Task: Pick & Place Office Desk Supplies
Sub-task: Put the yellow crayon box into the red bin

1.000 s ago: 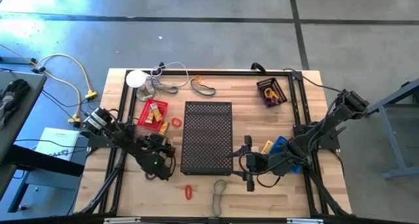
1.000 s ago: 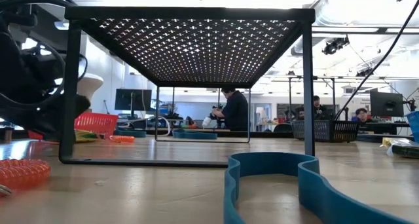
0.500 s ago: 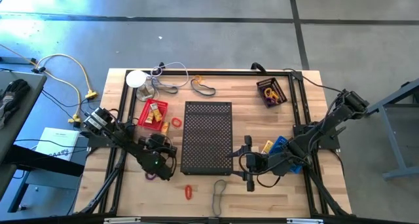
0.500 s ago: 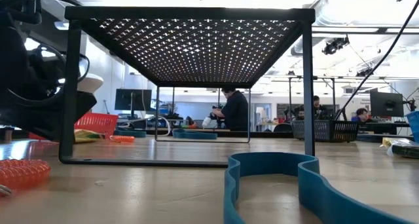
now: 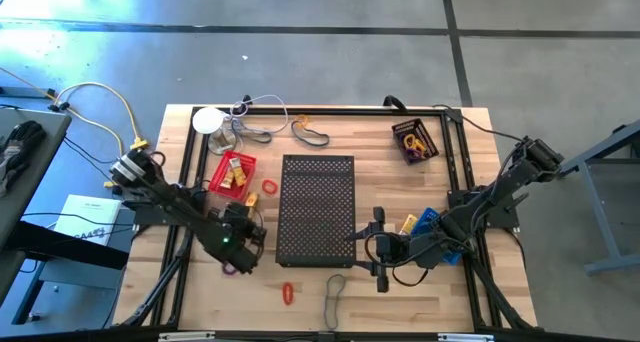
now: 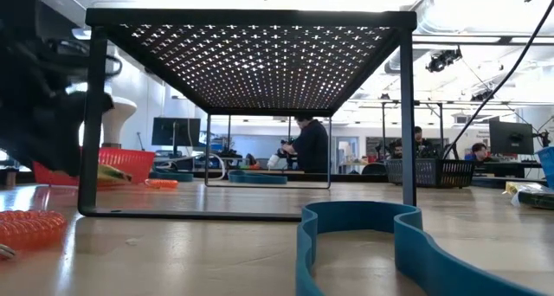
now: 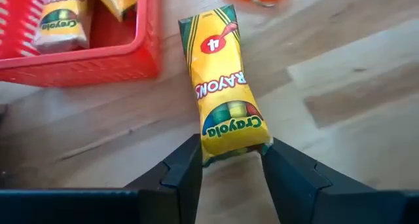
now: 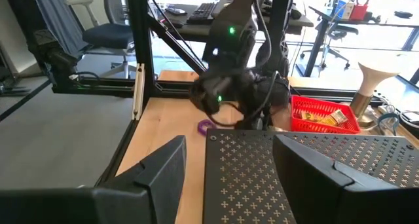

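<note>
You can read print only in the left wrist view. The yellow crayon pack (image 7: pixel 226 93) pinched at its near end between the left gripper (image 7: pixel 232 164) fingers reads "Crayola" across a green oval band, "CRAYONS" in red lengthwise, and the number "4" in a red spot near its far end. A second pack (image 7: pixel 60 18) lying in the red basket (image 7: pixel 98 57) also shows "Crayola" and "CRAYONS". Nothing else is legible.
</note>
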{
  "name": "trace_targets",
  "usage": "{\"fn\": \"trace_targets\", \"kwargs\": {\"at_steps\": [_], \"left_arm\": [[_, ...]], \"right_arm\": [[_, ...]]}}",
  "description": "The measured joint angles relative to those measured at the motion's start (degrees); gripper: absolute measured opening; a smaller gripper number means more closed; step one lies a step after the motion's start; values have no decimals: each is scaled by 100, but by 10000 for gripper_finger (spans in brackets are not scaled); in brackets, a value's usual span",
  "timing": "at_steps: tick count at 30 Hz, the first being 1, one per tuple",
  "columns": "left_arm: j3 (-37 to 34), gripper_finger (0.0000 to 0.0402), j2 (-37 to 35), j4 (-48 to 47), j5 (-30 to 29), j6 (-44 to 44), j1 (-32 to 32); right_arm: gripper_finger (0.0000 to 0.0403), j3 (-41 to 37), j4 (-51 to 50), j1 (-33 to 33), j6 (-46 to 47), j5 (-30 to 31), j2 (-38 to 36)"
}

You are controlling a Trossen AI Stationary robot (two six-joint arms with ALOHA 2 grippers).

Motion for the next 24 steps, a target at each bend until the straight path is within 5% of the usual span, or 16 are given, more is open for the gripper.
{"fn": "trace_targets", "kwargs": {"at_steps": [13, 24], "left_arm": [[201, 140, -1275, -173, -1352, 774, -349], [201, 140, -2138, -2118, -558, 950, 800]], "right_arm": [[217, 0, -1, 0, 0, 2, 0], [217, 0, -6, 0, -2, 2, 0]]}}
